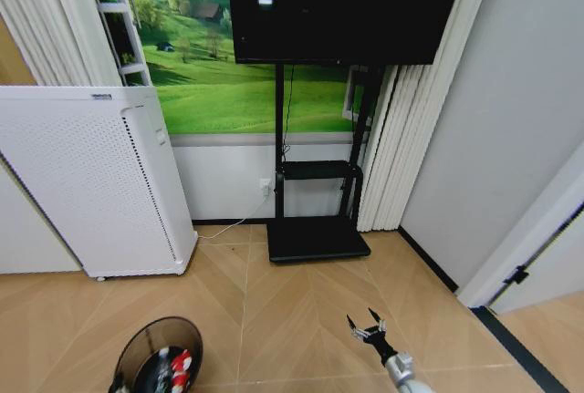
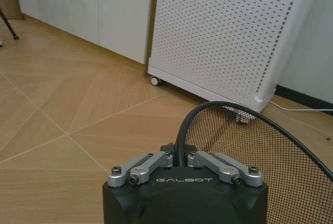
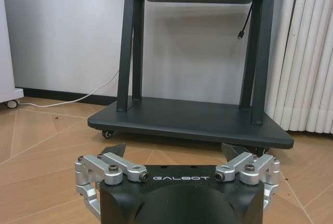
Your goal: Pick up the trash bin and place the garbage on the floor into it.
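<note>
Black mesh bin (image 2: 270, 156) rim clamped in L hand (image 2: 179, 156); R hand (image 1: 367, 327) open, well apart

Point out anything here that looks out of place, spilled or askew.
Nothing stands out. The black wire-mesh trash bin is held at its rim by the left gripper, with red-and-white wrappers inside it. The open right gripper hangs over bare herringbone wooden floor; no spill shows there.
</note>
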`<state>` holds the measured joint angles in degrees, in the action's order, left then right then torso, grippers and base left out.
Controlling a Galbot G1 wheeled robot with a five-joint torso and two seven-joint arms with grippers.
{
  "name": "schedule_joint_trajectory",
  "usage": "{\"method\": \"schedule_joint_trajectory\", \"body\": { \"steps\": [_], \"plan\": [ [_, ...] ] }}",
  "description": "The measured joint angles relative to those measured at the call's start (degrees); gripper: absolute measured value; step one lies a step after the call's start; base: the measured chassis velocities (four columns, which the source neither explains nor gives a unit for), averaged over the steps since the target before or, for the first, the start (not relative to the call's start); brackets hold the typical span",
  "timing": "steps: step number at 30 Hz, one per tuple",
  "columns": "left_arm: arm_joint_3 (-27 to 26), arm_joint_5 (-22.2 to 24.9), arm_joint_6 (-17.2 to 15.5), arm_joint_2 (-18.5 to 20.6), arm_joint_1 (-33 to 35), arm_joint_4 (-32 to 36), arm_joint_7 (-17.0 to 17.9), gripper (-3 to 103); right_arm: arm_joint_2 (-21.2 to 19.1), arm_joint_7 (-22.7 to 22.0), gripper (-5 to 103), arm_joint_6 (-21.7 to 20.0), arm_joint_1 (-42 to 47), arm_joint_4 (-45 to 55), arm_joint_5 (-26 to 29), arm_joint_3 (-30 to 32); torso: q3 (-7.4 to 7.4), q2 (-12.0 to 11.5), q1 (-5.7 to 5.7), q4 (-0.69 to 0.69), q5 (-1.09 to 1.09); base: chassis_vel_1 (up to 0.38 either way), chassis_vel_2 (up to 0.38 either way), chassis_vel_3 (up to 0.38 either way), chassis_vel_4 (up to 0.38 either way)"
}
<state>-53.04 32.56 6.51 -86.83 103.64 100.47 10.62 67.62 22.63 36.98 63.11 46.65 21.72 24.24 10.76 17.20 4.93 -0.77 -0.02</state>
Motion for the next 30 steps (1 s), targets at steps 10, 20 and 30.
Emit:
{"method": "schedule_joint_trajectory", "body": {
  "steps": [10,20,30],
  "plan": [
    [-3.1,3.6,-3.9,4.5,-1.5,-0.8,0.6,6,-0.6,0.1,100,0.0,-0.1,0.4,1.6,0.0,0.00,0.0,0.00,-0.02,0.03,0.000,0.000,0.000,0.000],
    [-4.1,5.0,-4.2,8.3,-4.9,-7.3,-0.2,6,-2.8,0.1,100,-0.4,-0.6,0.9,2.8,-0.1,0.00,0.0,0.00,-0.02,-0.01,0.000,0.000,0.000,0.000],
    [-3.0,3.5,-4.7,7.3,-6.4,-7.2,-0.4,6,-4.2,0.2,100,-1.0,-1.4,0.7,3.7,-0.8,0.00,0.0,0.00,-0.02,0.01,0.000,0.000,0.000,0.000]
  ]
}}
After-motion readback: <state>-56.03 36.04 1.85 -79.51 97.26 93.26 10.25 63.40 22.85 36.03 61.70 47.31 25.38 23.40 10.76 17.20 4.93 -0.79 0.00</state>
